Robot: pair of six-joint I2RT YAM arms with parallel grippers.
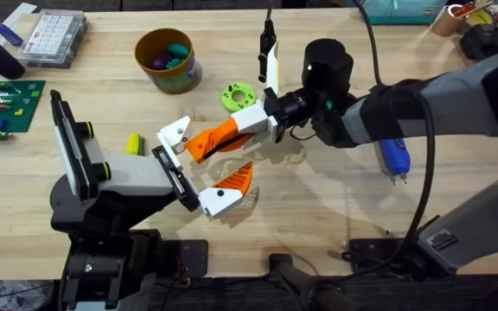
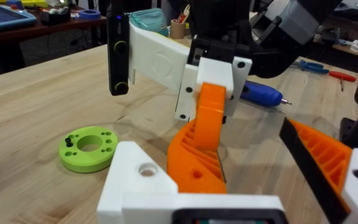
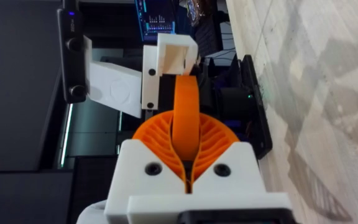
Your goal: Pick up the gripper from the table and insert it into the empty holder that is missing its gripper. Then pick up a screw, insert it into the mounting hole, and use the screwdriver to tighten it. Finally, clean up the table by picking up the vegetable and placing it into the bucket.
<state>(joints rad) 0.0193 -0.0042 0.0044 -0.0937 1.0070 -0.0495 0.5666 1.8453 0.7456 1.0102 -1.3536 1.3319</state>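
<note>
My right gripper (image 1: 249, 121) is shut on the narrow end of the long orange gripper (image 1: 219, 134), holding it above the table's middle. In the right wrist view its orange ribbed pads (image 3: 157, 140) clamp that piece. The piece's wide ribbed base (image 2: 194, 158) is right beside the white holder (image 1: 173, 135) on my left arm; I cannot tell if it is seated. My left gripper (image 1: 199, 168) is open, its other white block carrying a short orange tip (image 1: 239, 178). The blue screwdriver (image 1: 394, 157) lies at the right. A yellow vegetable (image 1: 133, 143) lies left of the holder. The mustard bucket (image 1: 169, 60) stands behind.
A green disc with holes (image 1: 238, 94) lies just behind the two grippers. A clear parts box (image 1: 54, 36) and a green studded plate (image 1: 7, 104) sit at the far left. The bucket holds purple and teal items.
</note>
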